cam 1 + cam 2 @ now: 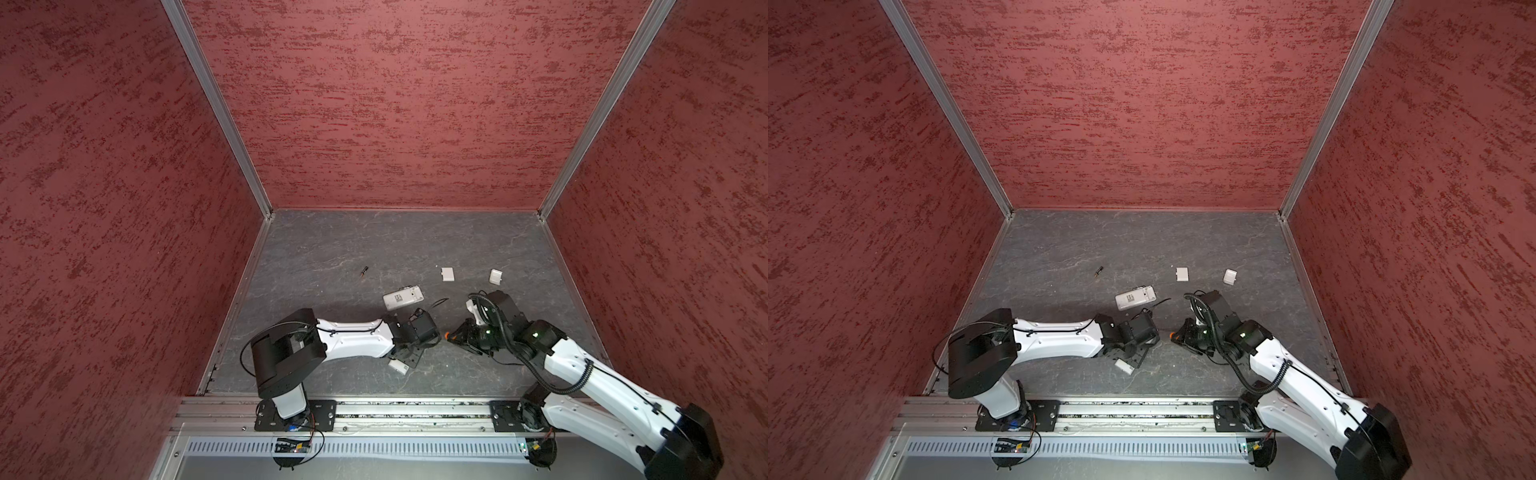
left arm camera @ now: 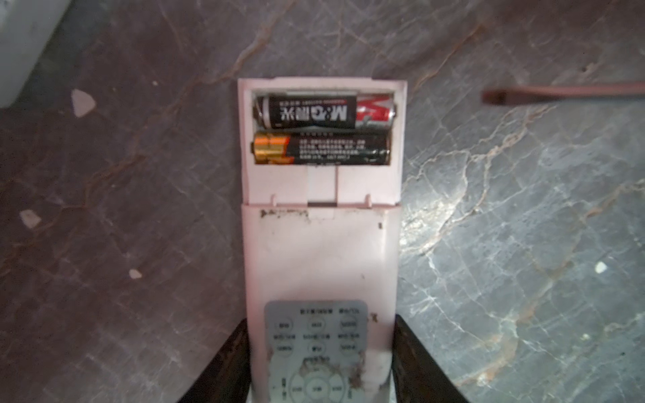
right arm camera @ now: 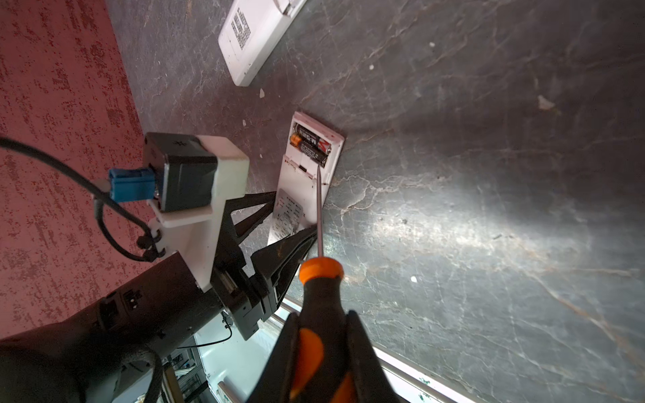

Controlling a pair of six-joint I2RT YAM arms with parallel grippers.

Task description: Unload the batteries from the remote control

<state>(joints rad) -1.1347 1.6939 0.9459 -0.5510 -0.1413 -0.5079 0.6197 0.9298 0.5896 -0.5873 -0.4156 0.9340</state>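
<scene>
My left gripper [image 2: 319, 366] is shut on the keypad end of a white remote control [image 2: 321, 251], one finger on each long side. Its open compartment holds two batteries: a black-and-red one [image 2: 324, 112] and a black one with a gold end [image 2: 321, 148]. My right gripper [image 3: 321, 356] is shut on an orange-and-black screwdriver [image 3: 319, 296]. The screwdriver's blade tip [image 2: 488, 96] hangs beside the compartment end, a little apart from the remote. In both top views the left gripper [image 1: 409, 357] and the right gripper [image 1: 457, 334] face each other near the front middle. One loose battery [image 1: 364, 272] lies further back on the left.
A second white remote [image 1: 402, 298] lies just behind the left gripper. Two small white covers [image 1: 447, 274] [image 1: 496, 276] lie behind the right gripper. Red walls close in the grey stone floor [image 1: 374, 241] on three sides. A metal rail [image 1: 415, 409] runs along the front.
</scene>
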